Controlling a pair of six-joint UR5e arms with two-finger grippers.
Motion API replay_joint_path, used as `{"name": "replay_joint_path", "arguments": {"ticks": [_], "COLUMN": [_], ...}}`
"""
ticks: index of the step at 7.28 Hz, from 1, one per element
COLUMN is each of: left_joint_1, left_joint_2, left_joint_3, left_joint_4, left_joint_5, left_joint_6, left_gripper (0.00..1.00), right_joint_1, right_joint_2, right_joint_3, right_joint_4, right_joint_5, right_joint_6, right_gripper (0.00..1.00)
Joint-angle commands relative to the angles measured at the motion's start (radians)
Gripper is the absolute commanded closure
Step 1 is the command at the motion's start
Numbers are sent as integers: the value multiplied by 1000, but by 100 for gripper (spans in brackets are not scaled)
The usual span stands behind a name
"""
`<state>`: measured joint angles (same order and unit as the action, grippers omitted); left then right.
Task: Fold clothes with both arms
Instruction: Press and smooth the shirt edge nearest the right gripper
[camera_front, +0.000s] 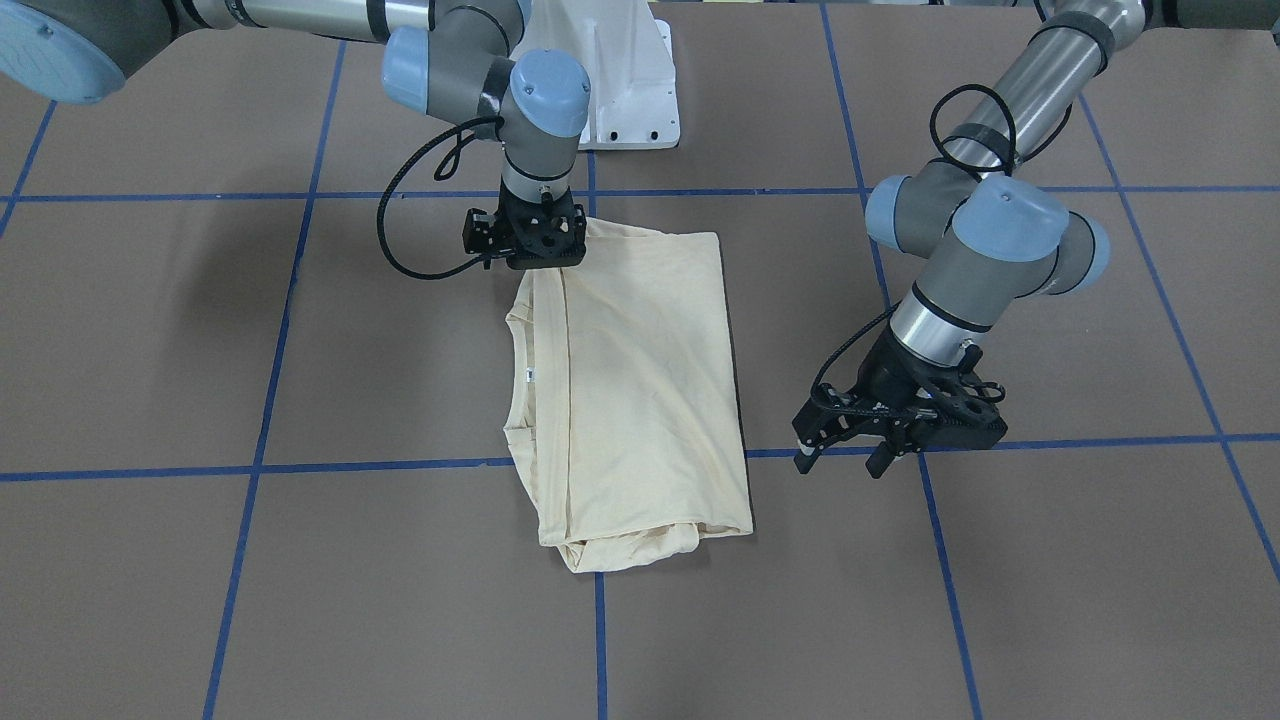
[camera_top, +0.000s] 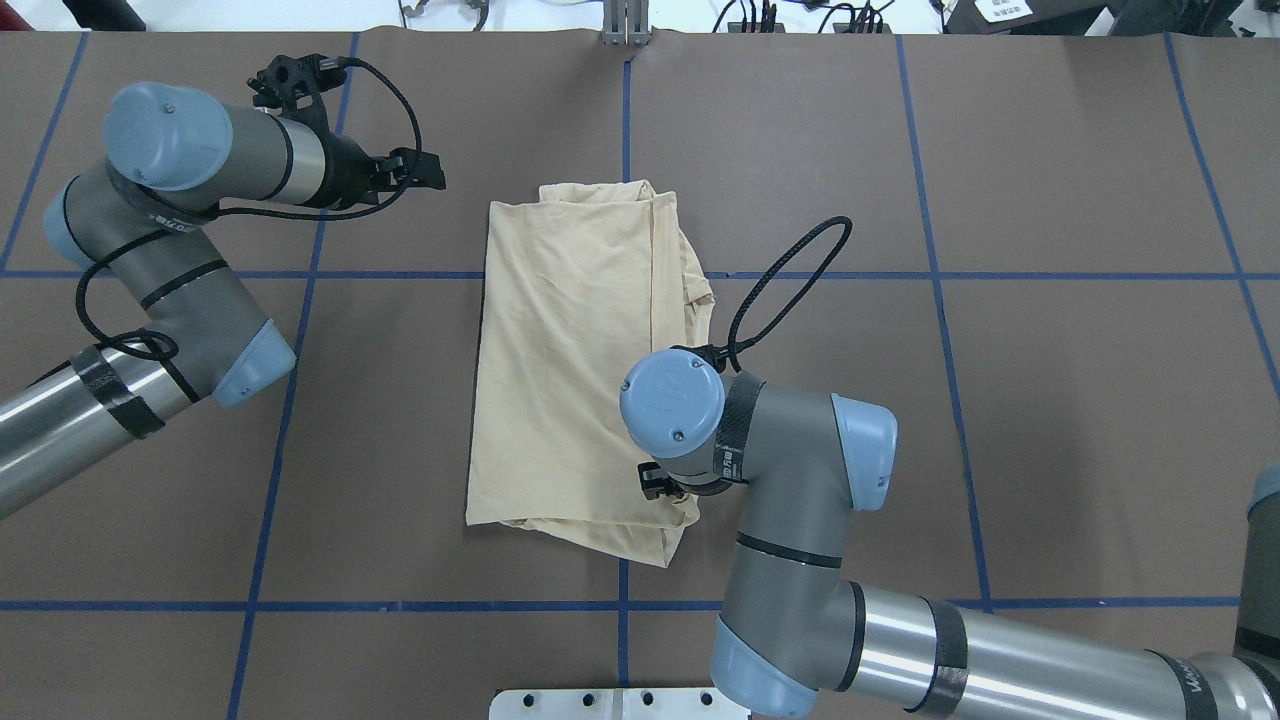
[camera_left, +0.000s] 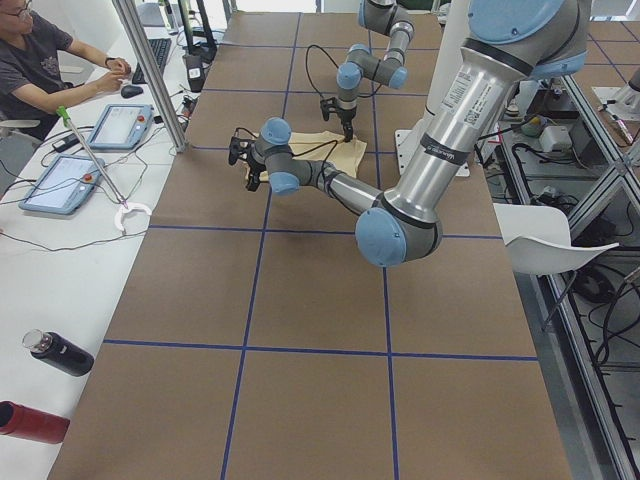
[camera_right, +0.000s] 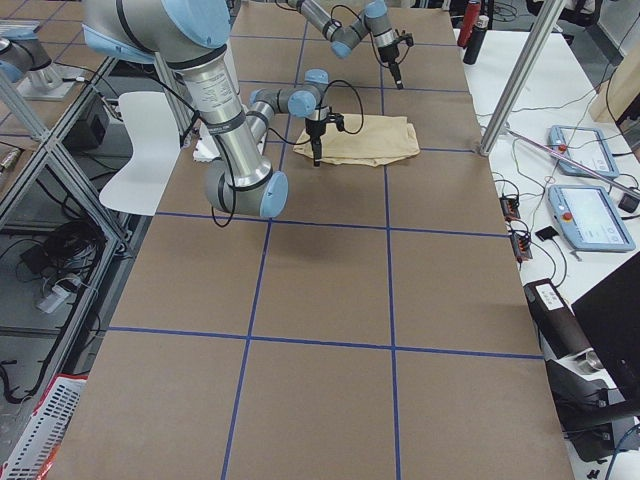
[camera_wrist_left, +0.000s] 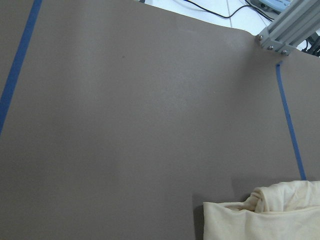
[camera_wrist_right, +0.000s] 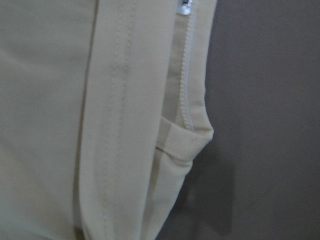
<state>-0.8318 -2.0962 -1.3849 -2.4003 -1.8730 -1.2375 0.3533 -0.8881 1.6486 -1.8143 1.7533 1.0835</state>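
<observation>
A pale cream-yellow T-shirt (camera_front: 640, 390) is seen folded into a long rectangle at the middle of the table (camera_front: 1050, 560), with its neck label (camera_front: 528, 376) showing. The right gripper (camera_front: 535, 240) is positioned low at the shirt's corner nearest the robot; whether it is clamped cannot be told. The left gripper (camera_front: 840, 458) is held beside the shirt with its fingers apart, touching nothing. For a clean fold, every layer at that corner should be caught, and the far end matched. The table is covered in brown sheeting gridded with blue tape lines (camera_front: 380, 466). An operator (camera_left: 40, 60) is seated alongside.
</observation>
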Motion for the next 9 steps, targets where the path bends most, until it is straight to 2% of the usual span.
{"name": "replay_joint_path", "arguments": {"ticks": [1,3,6,7,8,9], "left_joint_1": [0,2,2,2,3,3], "left_joint_2": [-1,-4,-8,-8,-8,-8], "left_joint_3": [0,0,1,0,0,1], "left_joint_4": [0,0,3,3,3,1], "left_joint_5": [0,0,0,0,0,0], "left_joint_6": [0,-2,0,-2,-2,0], "left_gripper": [0,0,0,0,0,0], "right_joint_1": [27,30,32,42,58,85], "right_joint_2": [-2,-40,-109,-103,-92,-91], "right_joint_3": [11,39,127,141,142,132], "right_joint_4": [-31,-37,-39,-34,-16,57], "right_joint_5": [0,0,0,0,-3,-8], "right_joint_6": [-39,-42,-43,-47,-74,-105], "right_gripper": [1,1,1,1,1,1]}}
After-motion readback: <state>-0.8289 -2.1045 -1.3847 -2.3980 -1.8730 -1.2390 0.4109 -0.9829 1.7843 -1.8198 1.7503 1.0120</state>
